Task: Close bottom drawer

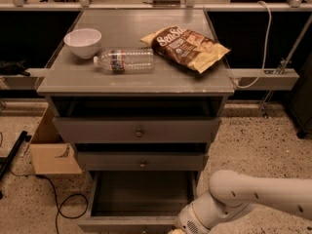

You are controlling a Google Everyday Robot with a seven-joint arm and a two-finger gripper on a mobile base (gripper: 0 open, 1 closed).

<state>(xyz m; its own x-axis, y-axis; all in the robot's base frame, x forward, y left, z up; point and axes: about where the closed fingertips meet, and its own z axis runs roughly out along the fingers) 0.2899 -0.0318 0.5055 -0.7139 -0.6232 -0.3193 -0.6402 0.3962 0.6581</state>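
Camera view shows the approach step: bottom drawer (142, 195) is pulled well out at the foot of the table (209, 84), below the middle drawer (141, 161) and top drawer (137, 129), & nothing is pushing it yet. Gripper (174, 231) sits low at the frame's btm edge, just right of the drawer's front panel, w/ the white arm (253, 196) coming in from the right. Gripper is mostly cut off, so can't tell if it's wide or narrow; nothing seen held.

Next move, as I judge it: get the gripper in front of the panel near ctr, then push straight back toward the table. An off-ctr push at the right corner could skew the drawer on its slides.

Containers:
- Bottom drawer: plain grey inside, looks empty.
- Bowl (83, 42), near table's left edge: white, upright, looks empty.
- Bottle (125, 61), mid-table beside the bowl: clear plastic, on its side; contents not clear.
- Chip bag (185, 48), toward the right edge: lying flat, appears sealed.
- Cardboard box (51, 152) on the floor left of the table: inside hidden.
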